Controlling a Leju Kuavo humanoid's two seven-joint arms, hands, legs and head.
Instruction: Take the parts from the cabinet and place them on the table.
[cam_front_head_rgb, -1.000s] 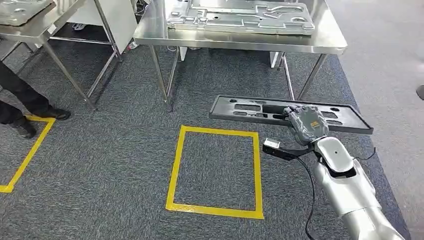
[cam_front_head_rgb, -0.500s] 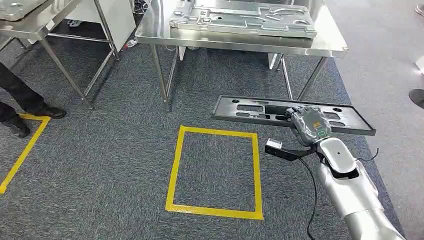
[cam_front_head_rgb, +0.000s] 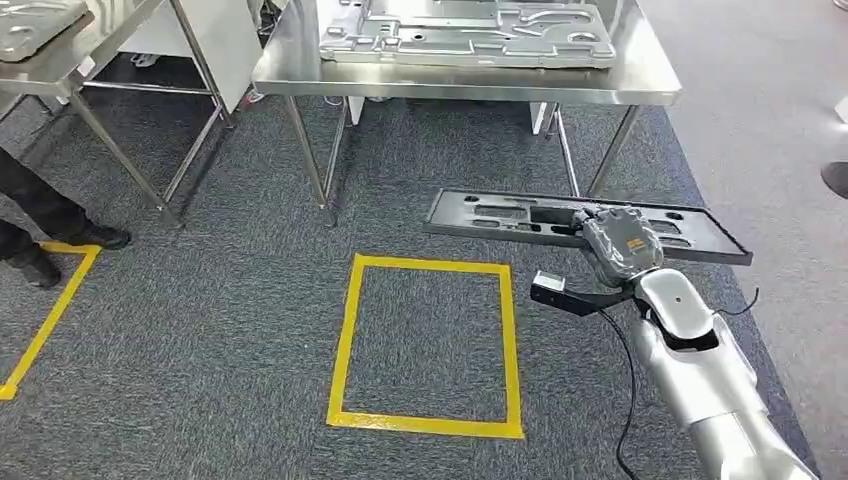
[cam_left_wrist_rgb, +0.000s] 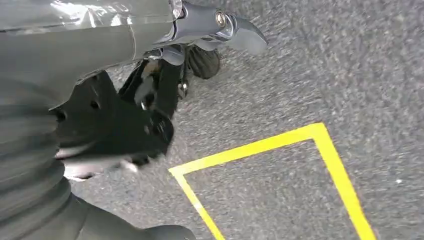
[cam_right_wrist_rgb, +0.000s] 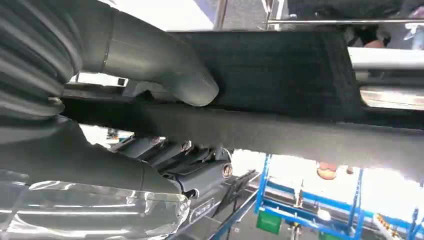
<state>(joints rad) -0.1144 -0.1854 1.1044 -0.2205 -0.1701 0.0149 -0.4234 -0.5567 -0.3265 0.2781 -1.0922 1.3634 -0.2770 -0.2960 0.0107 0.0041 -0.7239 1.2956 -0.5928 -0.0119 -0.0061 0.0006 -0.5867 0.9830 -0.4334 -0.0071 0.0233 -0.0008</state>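
Observation:
My right hand holds a long black plastic panel with several cut-outs, level above the carpet and crosswise in front of me. In the right wrist view the thumb presses on the black panel, with the darker fingers under its edge. Ahead stands a steel table bearing a large silver pressed metal part. My left hand hangs over the carpet with nothing in it, blurred in its wrist view.
A yellow tape square marks the carpet just before the table. A second steel table with a metal part stands at the left. A person's dark legs and shoes are by another tape mark.
The whole picture has shifted a little, so the camera has moved. The black panel stays in my right hand, in the same place relative to my arm.

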